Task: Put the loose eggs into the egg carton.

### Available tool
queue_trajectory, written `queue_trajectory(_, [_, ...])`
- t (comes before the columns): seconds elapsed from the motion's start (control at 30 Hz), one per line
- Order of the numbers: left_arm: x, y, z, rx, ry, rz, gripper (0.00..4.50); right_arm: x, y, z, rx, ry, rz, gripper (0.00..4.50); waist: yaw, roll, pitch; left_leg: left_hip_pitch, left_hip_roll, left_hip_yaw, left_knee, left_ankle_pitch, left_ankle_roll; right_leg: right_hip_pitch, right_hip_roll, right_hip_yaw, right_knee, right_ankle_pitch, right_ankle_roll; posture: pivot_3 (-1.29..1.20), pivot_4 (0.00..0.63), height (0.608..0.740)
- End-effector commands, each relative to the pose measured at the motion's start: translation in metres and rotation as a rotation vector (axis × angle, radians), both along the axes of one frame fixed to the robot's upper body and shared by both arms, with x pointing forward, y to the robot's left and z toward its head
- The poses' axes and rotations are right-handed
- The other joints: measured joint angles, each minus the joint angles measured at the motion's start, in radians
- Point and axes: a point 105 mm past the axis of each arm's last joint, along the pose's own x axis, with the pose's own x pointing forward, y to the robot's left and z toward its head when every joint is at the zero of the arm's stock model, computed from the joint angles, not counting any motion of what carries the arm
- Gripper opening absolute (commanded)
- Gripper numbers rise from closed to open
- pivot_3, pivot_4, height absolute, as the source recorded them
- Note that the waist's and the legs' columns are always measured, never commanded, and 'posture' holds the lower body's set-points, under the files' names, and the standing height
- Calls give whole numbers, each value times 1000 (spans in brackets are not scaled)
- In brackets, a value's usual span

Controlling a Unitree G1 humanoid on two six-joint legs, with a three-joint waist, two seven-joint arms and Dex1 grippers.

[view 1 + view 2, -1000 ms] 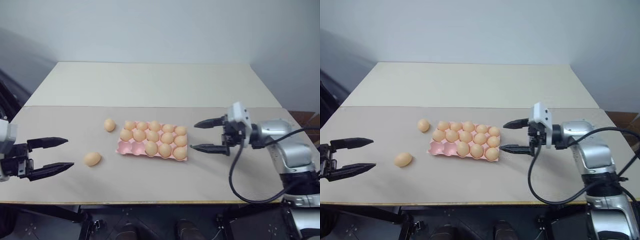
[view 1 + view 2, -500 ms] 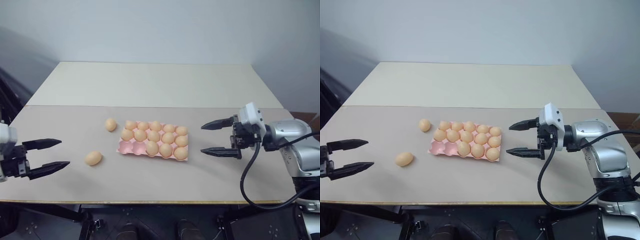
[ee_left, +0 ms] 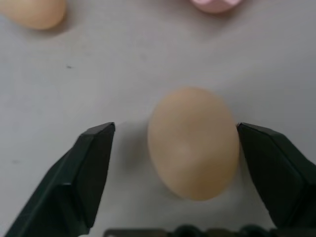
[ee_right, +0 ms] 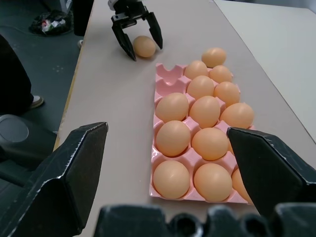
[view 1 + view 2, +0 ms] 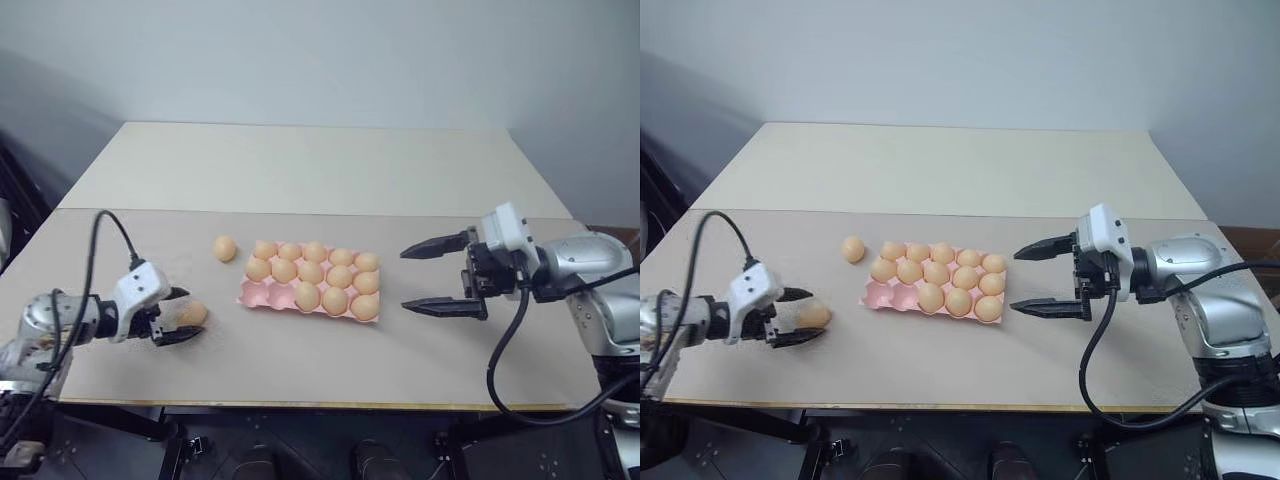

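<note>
Jaws of the left gripper (image 3: 173,133) straddled a smooth tan-orange egg (image 3: 191,142) on the tabletop (image 5: 300,360), not yet clenched; closing came next, then the pink moulded carton (image 5: 252,293). Right gripper (image 5: 432,275) gaped, empty.

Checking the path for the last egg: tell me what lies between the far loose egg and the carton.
Nothing: bare table between the far loose egg and the egg carton, per the left eye view.

egg carton (image 5: 308,287) mid-table (image 5: 300,180), two loose eggs (image 5: 224,248) to its left
</note>
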Motion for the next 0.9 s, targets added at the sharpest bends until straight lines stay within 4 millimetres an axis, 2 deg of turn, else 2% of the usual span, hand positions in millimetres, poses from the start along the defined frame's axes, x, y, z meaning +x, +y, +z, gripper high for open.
queue_trajectory(0.03, [8, -4, 7, -4, -44, -5, 2914, -4, -4, 14, 24, -50, -16, 4500, 1, 0, 0, 0, 0, 0, 0, 0, 0, 0, 0, 0, 0, 0, 0, 0, 150, 740])
queue_trajectory(0.13, [12, -6, 15, -20, -70, -12, 1937, -5, -4, 14, 26, -51, -19, 4500, 1, 0, 0, 0, 0, 0, 0, 0, 0, 0, 0, 0, 0, 0, 0, 0, 150, 740])
queue_trajectory(0.17, [13, -7, 20, -29, -85, -20, 1738, -5, -5, 13, 27, -51, -20, 4500, 1, 0, 0, 0, 0, 0, 0, 0, 0, 0, 0, 0, 0, 0, 0, 0, 150, 740])
queue_trajectory(0.23, [11, -17, 36, -76, -102, -91, 1660, -6, -5, 13, 31, -52, -25, 4500, 2, 0, 0, -1, 0, 0, 0, 0, 0, 0, 0, 0, 0, 0, 0, 0, 150, 740])
queue_trajectory(0.37, [3, -52, 69, -227, -107, -294, 1660, -4, -3, 12, 33, -54, -26, 4500, 1, 0, 0, -1, 0, -1, 2, 0, 0, 0, 0, 0, 0, 0, 0, 0, 150, 740])
queue_trajectory(0.43, [7, -70, 77, -262, -135, -344, 1660, -3, -2, 12, 35, -59, -26, 4500, 4, 0, 0, -1, 0, -1, 2, 0, 0, 1, 0, 0, 1, 0, 0, 0, 150, 740])
queue_trajectory(0.57, [23, -103, 77, -299, -167, -404, 1660, -3, 1, 13, 38, -73, -23, 4500, 6, 0, 0, -1, 0, -2, 3, 0, 0, 2, 0, -1, 0, 0, 0, 0, 150, 740])
queue_trajectory(0.67, [35, -124, 67, -271, -148, -443, 1660, -3, 2, 15, 38, -80, -24, 4500, 4, 0, 0, -1, -1, -2, 4, 0, 0, 2, 0, -1, 0, 0, 0, 0, 150, 740])
queue_trajectory(0.83, [44, -135, 48, -213, -107, -456, 1660, -6, 1, 17, 41, -91, -42, 4500, -7, 0, 0, -1, -1, -2, 4, 0, 0, 1, 1, 0, 1, 0, 0, 0, 150, 740])
queue_trajectory(0.9, [45, -136, 48, -236, -90, -447, 2335, -7, 0, 17, 43, -90, -49, 4500, -5, 0, 0, -1, -1, -2, 5, 0, 0, 1, 1, 0, 1, 0, 0, 0, 150, 740])
